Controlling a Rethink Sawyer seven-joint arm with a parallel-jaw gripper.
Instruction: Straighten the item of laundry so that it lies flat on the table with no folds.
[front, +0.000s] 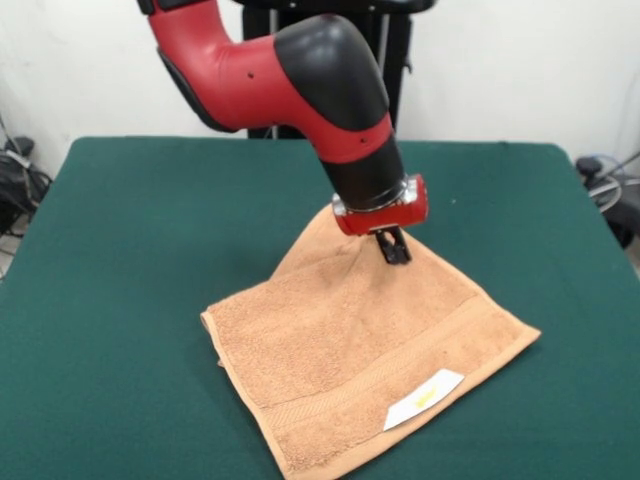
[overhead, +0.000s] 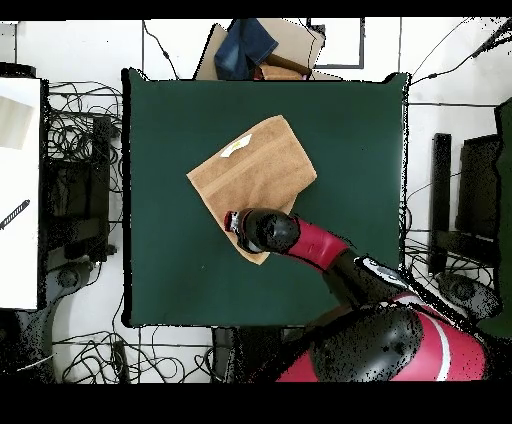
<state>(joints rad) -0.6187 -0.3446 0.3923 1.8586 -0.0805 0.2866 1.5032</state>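
The orange-tan towel (front: 360, 370) lies on the green table (front: 120, 250), a little right of the middle in the front view. Its white label (front: 425, 398) faces up near the front edge, and a second layer shows under its left edge. My gripper (front: 394, 250) is over the towel's far corner. Its dark fingers are together, with the tips down in the cloth. The towel seems to rise toward them. The wrist hides the corner itself. In the overhead view the gripper (overhead: 236, 222) is above the towel (overhead: 255, 165) near the edge closest to the robot's base.
The table's green top surrounds the towel on all sides. My red and black arm (front: 290, 75) reaches in from the far side. Off the table there are cables, a cardboard box with blue cloth (overhead: 255, 50) and a white surface (overhead: 20, 190).
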